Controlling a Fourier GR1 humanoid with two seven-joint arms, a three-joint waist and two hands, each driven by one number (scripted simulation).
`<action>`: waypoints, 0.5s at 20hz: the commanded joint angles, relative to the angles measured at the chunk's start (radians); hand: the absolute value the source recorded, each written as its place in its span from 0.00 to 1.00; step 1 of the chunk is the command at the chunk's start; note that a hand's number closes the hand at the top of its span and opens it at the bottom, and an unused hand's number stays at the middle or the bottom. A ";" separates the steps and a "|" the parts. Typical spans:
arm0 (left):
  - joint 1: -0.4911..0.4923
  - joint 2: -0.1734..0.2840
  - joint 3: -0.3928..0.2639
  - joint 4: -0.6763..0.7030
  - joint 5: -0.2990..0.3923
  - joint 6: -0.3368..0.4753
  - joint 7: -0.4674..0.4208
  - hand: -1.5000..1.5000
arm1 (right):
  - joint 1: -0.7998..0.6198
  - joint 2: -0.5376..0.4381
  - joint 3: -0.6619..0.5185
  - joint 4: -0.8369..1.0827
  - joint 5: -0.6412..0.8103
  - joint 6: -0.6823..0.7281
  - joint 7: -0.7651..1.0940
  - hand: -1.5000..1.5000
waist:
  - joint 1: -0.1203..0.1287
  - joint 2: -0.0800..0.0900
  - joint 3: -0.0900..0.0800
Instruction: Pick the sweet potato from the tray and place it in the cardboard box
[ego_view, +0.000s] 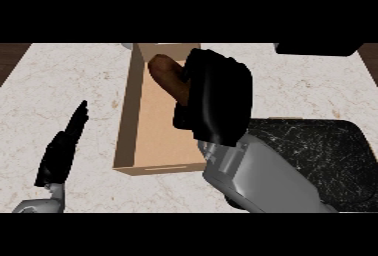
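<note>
Right hand (214, 97), black, sat over the long open tan cardboard box (136, 125), back of the hand facing the camera. Its fingers were curled round the reddish-brown elongated sweet potato (166, 75), gripping it from the right side. Only the potato's upper left part showed; the rest was hidden behind the hand. Potato sat within the box outline, toward the far end, but couldn't tell whether it touched the box floor or hung above it. Hand and grey forearm also covered the box's right wall and near right corner.

Dark marbled black tray (325, 155) lay right of the box on the pale marble counter (66, 85), partly covered by the forearm, its near edge cut off by the frame.

Left hand (63, 150) rested at lower left, well apart from the box, fingers straight, holding nothing; seen edge-on, so the palm was hard to make out.

A dark object (317, 48) at top right was cut off, unidentifiable.
</note>
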 joint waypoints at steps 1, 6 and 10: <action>0.004 -0.038 -0.042 0.003 -0.027 0.017 -0.001 0.50 | -0.149 0.009 -0.085 0.220 -0.109 -0.093 0.117 1.00 | 0.017 0.005 0.000; -0.012 -0.028 -0.035 0.015 -0.021 0.000 0.007 0.50 | -0.183 0.009 -0.076 0.452 -0.187 -0.219 0.058 1.00 | 0.022 0.009 0.000; -0.017 -0.015 -0.004 0.039 -0.002 -0.008 -0.018 0.50 | -0.224 0.009 -0.106 0.617 -0.255 -0.294 0.007 1.00 | 0.030 0.012 0.000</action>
